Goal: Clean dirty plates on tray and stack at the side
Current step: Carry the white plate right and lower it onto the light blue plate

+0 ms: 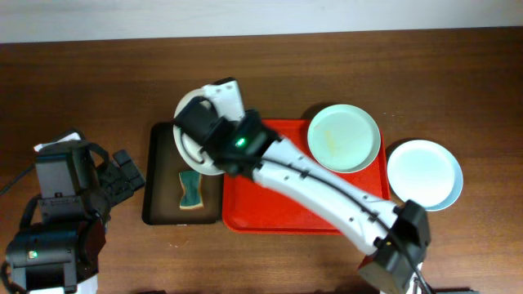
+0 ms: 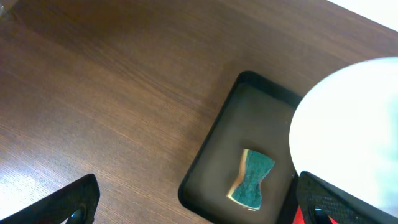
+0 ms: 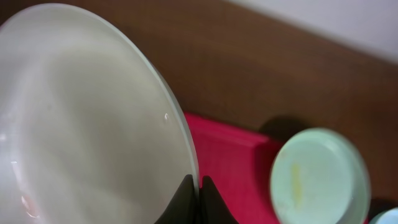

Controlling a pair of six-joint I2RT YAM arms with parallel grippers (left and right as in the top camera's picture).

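Observation:
My right gripper [image 3: 199,186] is shut on the rim of the white plate [image 3: 81,118] and holds it tilted above the black tray and the red tray's left edge [image 1: 189,106]. The pale green plate [image 1: 343,137], with a faint yellowish smear, lies at the far right of the red tray [image 1: 270,214]; it also shows in the right wrist view [image 3: 317,177]. The pale blue plate [image 1: 424,174] lies on the table right of the red tray. My left gripper [image 2: 199,208] is open and empty, above the table left of the black tray.
A narrow black tray [image 1: 163,175] left of the red tray holds a green and yellow sponge [image 1: 191,189], also seen in the left wrist view [image 2: 250,178]. My right arm stretches across the red tray. The left arm base stands at the front left.

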